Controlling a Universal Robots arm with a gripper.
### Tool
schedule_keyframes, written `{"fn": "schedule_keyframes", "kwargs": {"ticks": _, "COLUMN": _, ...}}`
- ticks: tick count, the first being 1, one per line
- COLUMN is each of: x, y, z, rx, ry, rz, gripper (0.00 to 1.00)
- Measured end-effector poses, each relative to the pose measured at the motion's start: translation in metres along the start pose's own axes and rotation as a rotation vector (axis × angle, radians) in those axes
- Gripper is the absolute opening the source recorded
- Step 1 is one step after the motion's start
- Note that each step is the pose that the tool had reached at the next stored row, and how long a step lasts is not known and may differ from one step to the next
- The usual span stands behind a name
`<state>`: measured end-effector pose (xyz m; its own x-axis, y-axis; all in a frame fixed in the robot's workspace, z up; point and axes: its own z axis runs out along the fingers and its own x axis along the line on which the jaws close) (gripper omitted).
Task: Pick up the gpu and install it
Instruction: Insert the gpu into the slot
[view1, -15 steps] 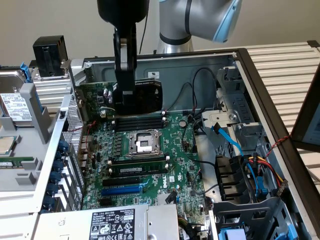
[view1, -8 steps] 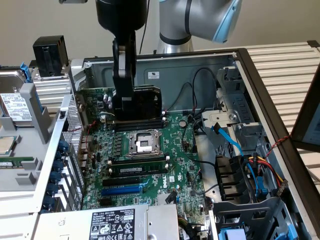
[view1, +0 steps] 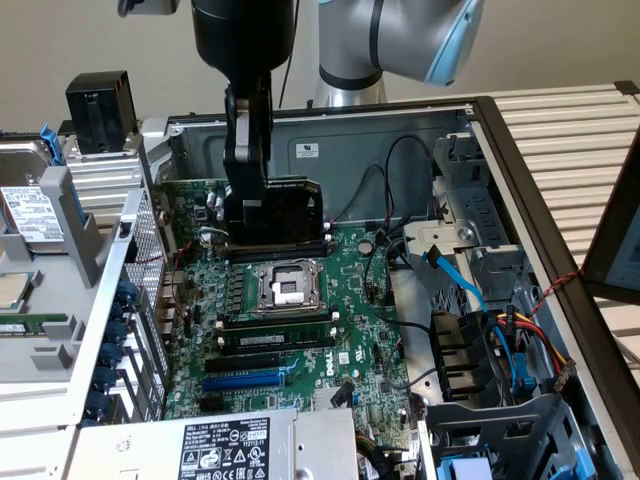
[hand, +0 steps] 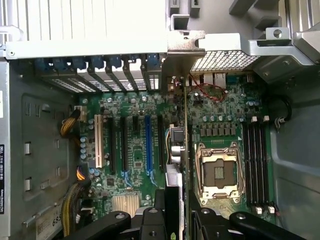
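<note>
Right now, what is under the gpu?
The gpu, held in the gripper, hangs above the motherboard, near the CPU socket. The strip of board directly beneath it is covered by the card itself.

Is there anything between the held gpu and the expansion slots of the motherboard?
Nothing visible. The gripper holds the gpu above the motherboard; the blue slot and the black slots beside it are bare, with no cable across them.

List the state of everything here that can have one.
gpu, held on edge above the motherboard
gripper, shut on the gpu
CPU socket, empty
blue slot, empty
computer case, open
</note>
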<state>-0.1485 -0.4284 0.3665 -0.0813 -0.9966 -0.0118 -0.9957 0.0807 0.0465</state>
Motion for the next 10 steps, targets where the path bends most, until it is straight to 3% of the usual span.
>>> {"fn": "schedule_keyframes", "kwargs": {"ticks": 4, "x": -0.0009, "y": 0.0058, "z": 0.0016, "rx": 0.0035, "ry": -0.0002, "rz": 0.003, "gripper": 0.27}}
{"fn": "schedule_keyframes", "kwargs": {"ticks": 10, "x": -0.0007, "y": 0.0095, "z": 0.0058, "rx": 0.0035, "ry": 0.0002, "rz": 0.004, "gripper": 0.27}}
